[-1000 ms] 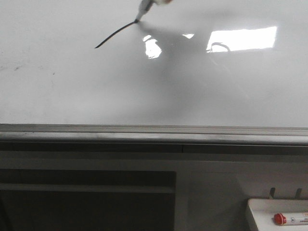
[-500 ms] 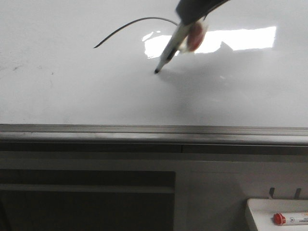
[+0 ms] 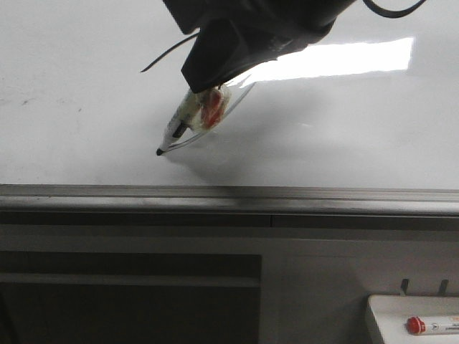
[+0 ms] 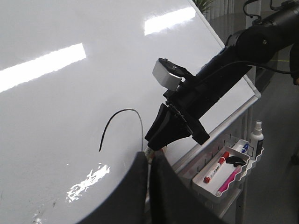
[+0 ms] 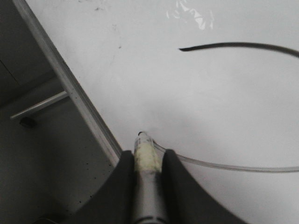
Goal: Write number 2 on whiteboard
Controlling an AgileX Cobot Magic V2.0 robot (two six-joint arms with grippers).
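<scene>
The whiteboard fills the upper front view. On it stands the number 2 as a black curved top stroke; my right arm hides part of it. A thin diagonal line runs from the curve down to the pen tip. My right gripper is shut on a marker, whose tip touches the board just above the grey rail. The right wrist view shows the marker clamped between both fingers. My left gripper is shut and empty, off the board, facing the curve.
A small white tray with a red-capped marker hangs below the rail at lower right. In the left wrist view the tray holds red and pink markers, with a spray bottle beside it. A dark frame sits under the board.
My right gripper has moved down and left with the marker, drawing the diagonal from the curve toward the rail. The arm now covers the top of the curve.
</scene>
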